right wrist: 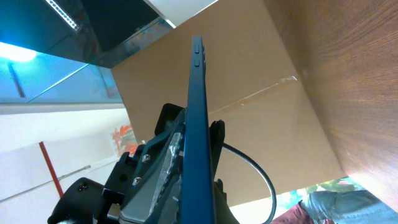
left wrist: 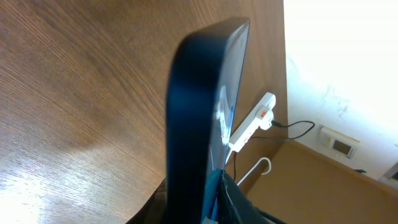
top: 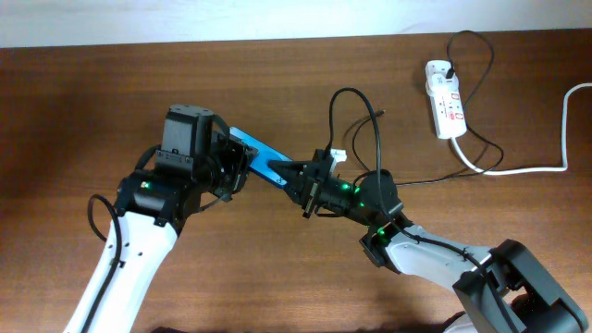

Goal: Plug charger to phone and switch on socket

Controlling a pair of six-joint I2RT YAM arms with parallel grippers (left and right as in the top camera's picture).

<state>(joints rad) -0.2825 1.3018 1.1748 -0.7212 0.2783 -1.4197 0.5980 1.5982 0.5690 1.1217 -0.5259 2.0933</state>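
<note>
Blue-screened phone [top: 259, 154] is off the wood table [top: 83, 92], held nearly flat, face up. Its long axis runs diagonally from the left gripper [top: 239, 166] toward the right gripper [top: 307, 185]. Left gripper grasps the phone at its far end, and both wrist views show the slab edge-on and centred. Right gripper is clenched tight at the phone's near end, seemingly on the charger [top: 357, 96] plug end. The tip itself is hidden, so seating can't be confirmed. The cable loops up behind the right gripper and trails toward the socket [top: 444, 98], well apart at the back right and nearer the right arm. Judgement: insertion has to run straight along the phone's long axis, since any skew would likely jam the plug.
</note>
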